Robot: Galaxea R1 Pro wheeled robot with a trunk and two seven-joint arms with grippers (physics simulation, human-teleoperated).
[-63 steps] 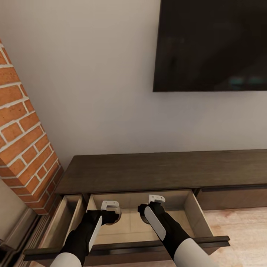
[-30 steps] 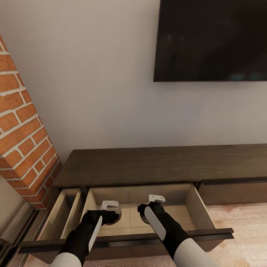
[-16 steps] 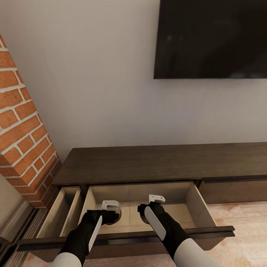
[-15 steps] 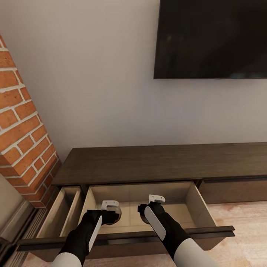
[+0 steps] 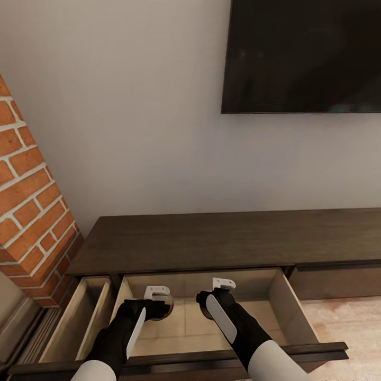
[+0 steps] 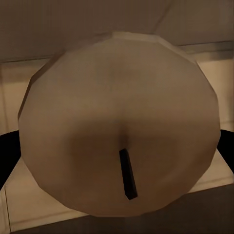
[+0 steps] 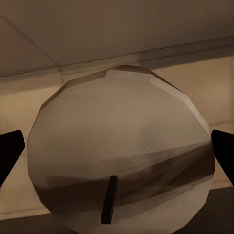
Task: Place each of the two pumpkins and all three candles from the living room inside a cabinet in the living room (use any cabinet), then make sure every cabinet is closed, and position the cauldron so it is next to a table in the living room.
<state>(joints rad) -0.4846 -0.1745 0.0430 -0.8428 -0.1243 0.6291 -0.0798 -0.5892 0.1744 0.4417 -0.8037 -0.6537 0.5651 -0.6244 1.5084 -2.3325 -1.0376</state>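
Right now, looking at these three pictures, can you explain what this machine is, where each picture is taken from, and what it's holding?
It is a simulated two-armed robot. The large picture comes from its head camera, looking down over both arms at a dark-brown cabinet beneath a wall-mounted television, with brick at the left. Its left drawer is pulled open. The other two pictures come from cameras at each wrist. The left pincer is shut on a beige candle with a dark wick; the right pincer is shut on another candle. Both hang over the open drawer.
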